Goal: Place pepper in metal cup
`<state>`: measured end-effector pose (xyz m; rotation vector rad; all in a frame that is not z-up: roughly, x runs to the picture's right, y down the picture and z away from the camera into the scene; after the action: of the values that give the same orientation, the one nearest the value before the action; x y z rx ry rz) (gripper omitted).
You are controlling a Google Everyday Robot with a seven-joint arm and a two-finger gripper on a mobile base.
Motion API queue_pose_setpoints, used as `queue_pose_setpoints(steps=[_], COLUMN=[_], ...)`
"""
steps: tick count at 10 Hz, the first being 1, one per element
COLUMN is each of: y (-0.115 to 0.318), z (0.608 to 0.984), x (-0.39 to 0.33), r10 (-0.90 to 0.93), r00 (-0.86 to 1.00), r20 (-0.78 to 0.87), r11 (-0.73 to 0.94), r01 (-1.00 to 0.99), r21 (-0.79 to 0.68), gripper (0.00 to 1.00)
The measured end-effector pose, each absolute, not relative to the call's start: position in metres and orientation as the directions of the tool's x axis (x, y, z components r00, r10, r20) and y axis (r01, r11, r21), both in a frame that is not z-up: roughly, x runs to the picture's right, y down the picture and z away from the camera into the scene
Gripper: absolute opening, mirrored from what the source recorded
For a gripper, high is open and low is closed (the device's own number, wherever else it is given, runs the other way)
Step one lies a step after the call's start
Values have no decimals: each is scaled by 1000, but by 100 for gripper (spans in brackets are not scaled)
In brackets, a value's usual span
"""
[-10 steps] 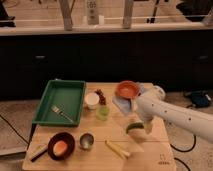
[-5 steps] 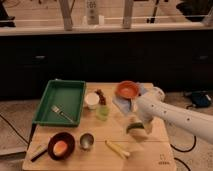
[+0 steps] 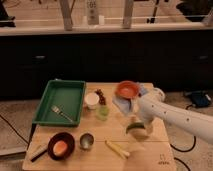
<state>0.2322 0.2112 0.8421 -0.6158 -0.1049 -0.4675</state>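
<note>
The metal cup (image 3: pixel 86 141) stands near the table's front edge, small, round and silver-grey, just right of a dark bowl. My white arm reaches in from the right, and its gripper (image 3: pixel 136 123) hangs open over the right half of the table. Directly beneath it lies a curved green pepper (image 3: pixel 133 130), partly hidden by the gripper; I cannot tell if they touch. The cup is well to the left of the gripper and slightly nearer the front.
A green tray (image 3: pixel 50 95) with a fork (image 3: pixel 61 113) sits at the left. A white cup (image 3: pixel 91 100), a light-green cup (image 3: pixel 103 113), an orange bowl (image 3: pixel 127 89) on a blue cloth (image 3: pixel 120 103), a dark bowl (image 3: pixel 61 146) and a pale yellow stick (image 3: pixel 117 149) share the wooden table (image 3: pixel 160 155).
</note>
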Motion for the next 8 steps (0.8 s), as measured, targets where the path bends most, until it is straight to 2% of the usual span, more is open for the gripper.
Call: queue_pose_setpoints(steps=[8], y=[215], z=[851], x=[248], r10=[-392], r00=[886], r20=[248], r11=[717], r01=[463], r21=[-521], gripper=[80])
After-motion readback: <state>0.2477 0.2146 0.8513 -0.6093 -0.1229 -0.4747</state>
